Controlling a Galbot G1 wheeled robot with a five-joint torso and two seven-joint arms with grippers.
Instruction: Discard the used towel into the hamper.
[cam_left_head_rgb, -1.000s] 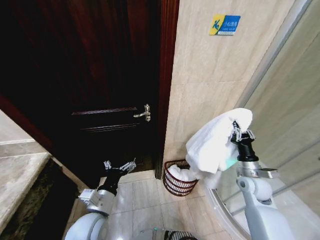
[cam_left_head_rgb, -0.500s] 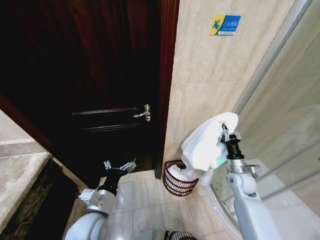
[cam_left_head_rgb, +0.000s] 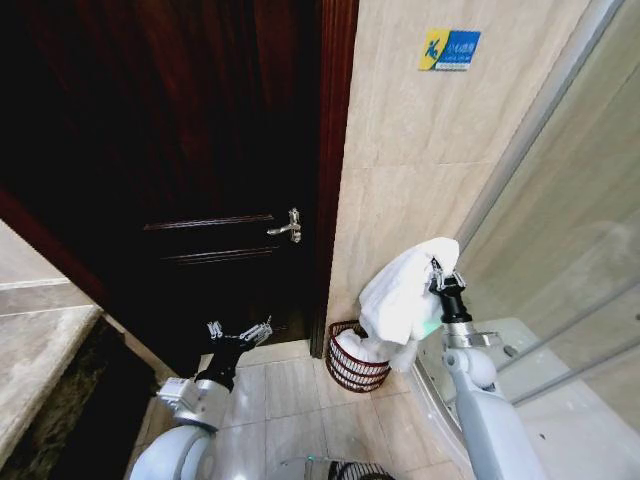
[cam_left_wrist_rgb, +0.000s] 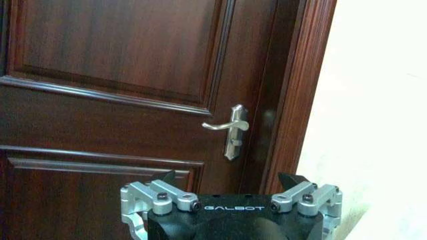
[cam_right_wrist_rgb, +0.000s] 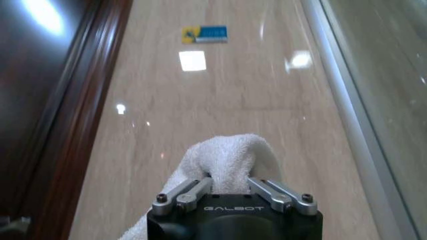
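Right now the right tool (cam_left_head_rgb: 445, 279) is gripping a white towel (cam_left_head_rgb: 400, 295), its two fingers closed onto a bunched fold of the cloth; in the right wrist view the fold (cam_right_wrist_rgb: 227, 162) is rising up between the metal fingers (cam_right_wrist_rgb: 183, 194) and curling over just ahead of them. In the head view the tool is pointing upward at the top of the raised right forearm, and most of the towel is draping down from it on the robot's left side, hanging against the beige tiled wall (cam_left_head_rgb: 420, 170).

Directly below the hanging cloth, the hamper (cam_left_head_rgb: 352, 362) is sitting on the floor (cam_left_head_rgb: 290, 400) at the foot of that wall, just beside the dark wooden door frame (cam_left_head_rgb: 335, 150). Its reddish-brown wire sides are showing, and white cloth is already lying inside it; the lower end of the held towel is reaching down to about the rim, though whether it is touching cannot be told.

Meanwhile the left tool (cam_left_head_rgb: 239, 331) is hovering low near the floor in front of the dark door (cam_left_head_rgb: 180, 150), its fingers spread apart and holding nothing. In the left wrist view this tool (cam_left_wrist_rgb: 233, 181) is facing the door, with the silver lever handle (cam_left_wrist_rgb: 230, 127) above it.
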